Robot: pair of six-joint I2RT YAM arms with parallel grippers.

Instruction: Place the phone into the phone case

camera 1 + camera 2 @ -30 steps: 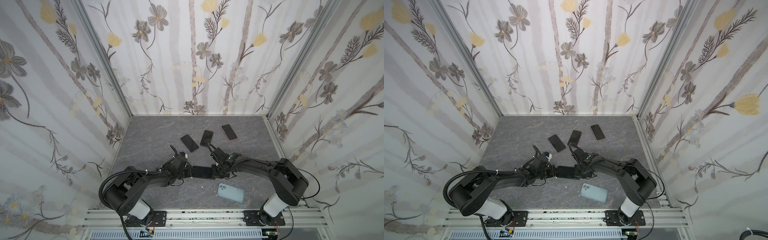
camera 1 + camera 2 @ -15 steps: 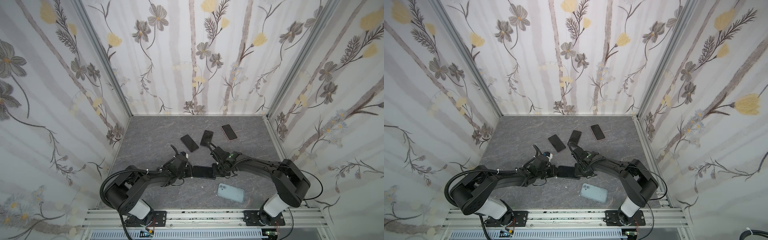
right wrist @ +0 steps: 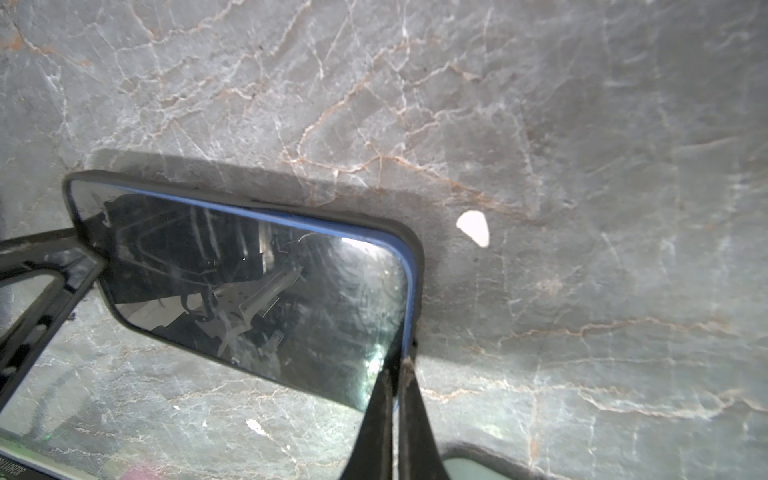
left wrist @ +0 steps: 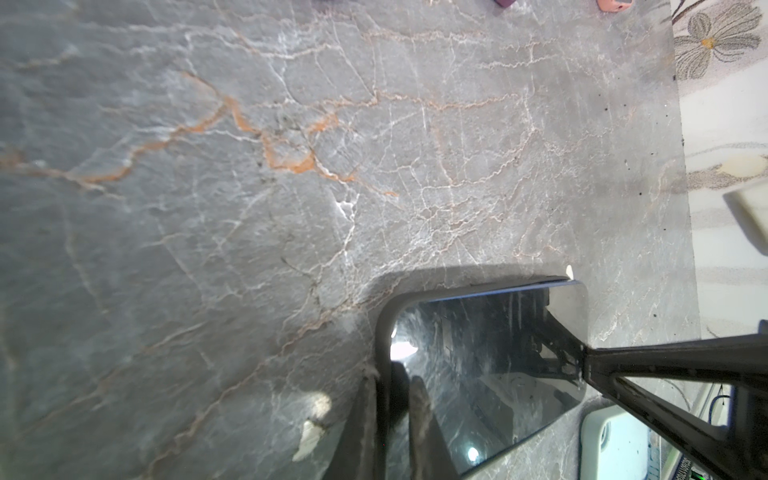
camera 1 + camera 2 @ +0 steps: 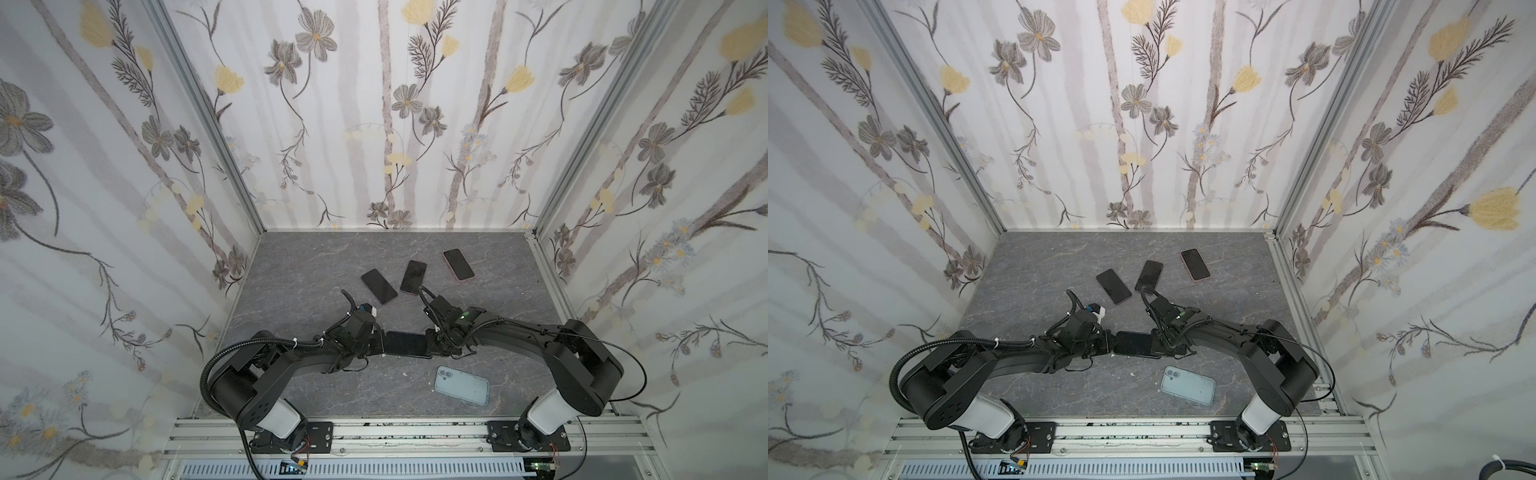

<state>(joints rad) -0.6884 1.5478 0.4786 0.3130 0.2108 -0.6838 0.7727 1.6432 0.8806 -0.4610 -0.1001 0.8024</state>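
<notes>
- Blue-framed phone (image 5: 406, 344) w/ dark glass screen lies flat, screen up, mid-way across the grey marble-look tabletop (image 5: 311, 266). Its long axis runs left–right, between the 2 grippers.
- Black soft-rimmed case (image 3: 249, 203) sits round the phone. In the right wrist view the black rim runs outside the blue frame along the visible edges. Can't tell if every corner is seated.
- Left gripper (image 5: 384, 345): jaws closed, tips against the phone's left short end.
- Right gripper (image 5: 430, 345): jaws closed to a thin slit, fingers (image 3: 374, 424) meeting the rim by a corner at the right short end.
- Can't tell whether either gripper nips the rim or only presses on it.
- Pale blue flat slab w/ camera rings (image 5: 461, 385) lies near the phone on the arm-base side, not touching it. Phone or case, can't tell.
- 3 more dark-screened phones lie toward the back wall: left (image 5: 379, 286), middle (image 5: 413, 277), pink-rimmed right (image 5: 458, 264).
- Small white fleck (image 3: 473, 227) on the tabletop just beside the phone.
</notes>
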